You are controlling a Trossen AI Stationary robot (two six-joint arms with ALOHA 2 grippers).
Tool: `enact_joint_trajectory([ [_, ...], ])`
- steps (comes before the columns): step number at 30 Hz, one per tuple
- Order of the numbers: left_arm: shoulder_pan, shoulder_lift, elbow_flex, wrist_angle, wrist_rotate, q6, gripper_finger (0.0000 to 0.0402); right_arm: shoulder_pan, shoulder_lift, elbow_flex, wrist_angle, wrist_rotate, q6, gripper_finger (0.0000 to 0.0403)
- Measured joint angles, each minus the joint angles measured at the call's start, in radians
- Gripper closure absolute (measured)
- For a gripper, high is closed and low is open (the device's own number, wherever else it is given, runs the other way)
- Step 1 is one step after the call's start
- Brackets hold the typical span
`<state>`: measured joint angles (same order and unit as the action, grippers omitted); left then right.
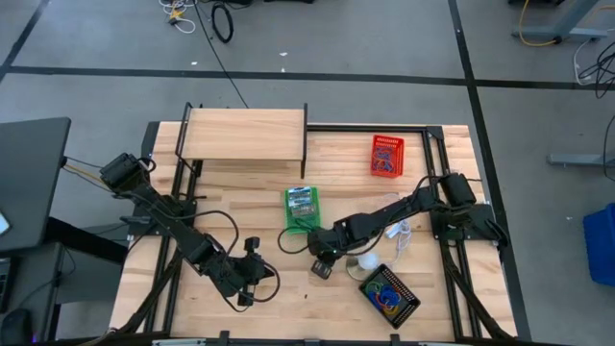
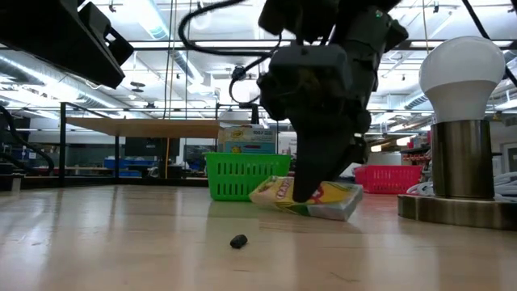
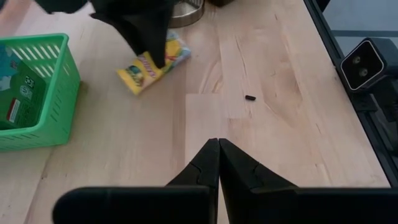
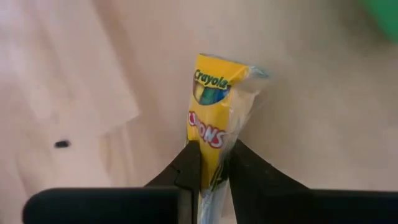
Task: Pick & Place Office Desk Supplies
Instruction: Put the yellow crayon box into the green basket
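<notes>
Right gripper (image 4: 211, 163) is down at the table, its 2 fingers pinched on a yellow crayon box (image 4: 213, 112) wrapped in clear film. In the low view the box (image 2: 323, 198) sits tilted, one end on the wood and the other lifted, with the gripper (image 2: 311, 190) clamped over its middle. From above, the grip point (image 1: 322, 266) is near table centre, just in front of the green basket (image 1: 302, 209) and beside the lamp base (image 1: 367, 264).

Left gripper (image 3: 217, 155) hovers over bare wood at the front-left of the table (image 1: 240, 183), fingers pressed together with nothing between them. In the high view it sits at (image 1: 246, 288), well apart from the box.

A small black piece (image 2: 238, 241) lies loose on the table, in front of the box. Green basket holds printed packets (image 1: 301, 200). Black basket (image 1: 389, 295) at front-right holds coloured loops. Red basket (image 1: 386, 156) stands further back on the right. White bulb lamp (image 2: 462, 121) stands on a round base at the right in the low view.
</notes>
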<state>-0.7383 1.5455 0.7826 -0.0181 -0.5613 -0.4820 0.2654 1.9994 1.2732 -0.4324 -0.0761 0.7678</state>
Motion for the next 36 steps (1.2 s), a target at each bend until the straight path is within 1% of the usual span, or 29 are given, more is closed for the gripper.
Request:
enact_joint_trajectory([
  [3,0.000,0.000,0.000,0.001,0.000,0.000,0.0392,0.024,0.002,-0.001,0.048,0.010,-0.008,0.0346],
  [7,0.000,0.000,0.000,0.006,0.000,-0.001,0.0392,0.060,0.002,-0.002,0.115,0.099,-0.057,0.0346],
  [15,-0.002,0.000,-0.001,0.035,-0.015,0.025,0.0392,0.114,-0.032,-0.002,0.172,0.400,-0.210,0.0346],
  [21,-0.002,0.000,-0.001,0.055,-0.015,0.040,0.0392,0.115,-0.069,-0.001,0.213,0.664,-0.345,0.0346],
  [23,-0.001,0.000,-0.001,0.057,-0.015,0.040,0.0392,0.105,-0.076,-0.001,0.237,0.723,-0.395,0.0346],
  [25,-0.001,0.000,-0.001,0.063,-0.016,0.040,0.0392,0.086,-0.077,-0.001,0.279,0.749,-0.439,0.0346],
  [31,-0.001,0.000,-0.001,0.091,-0.023,0.049,0.0392,0.013,-0.077,-0.008,0.366,0.776,-0.553,0.0346],
  [33,-0.001,0.000,-0.001,0.106,-0.023,0.057,0.0392,-0.008,-0.077,-0.022,0.386,0.766,-0.580,0.0346],
  [36,-0.002,0.000,-0.001,0.114,-0.023,0.065,0.0392,-0.033,-0.076,-0.043,0.399,0.708,-0.580,0.0346],
])
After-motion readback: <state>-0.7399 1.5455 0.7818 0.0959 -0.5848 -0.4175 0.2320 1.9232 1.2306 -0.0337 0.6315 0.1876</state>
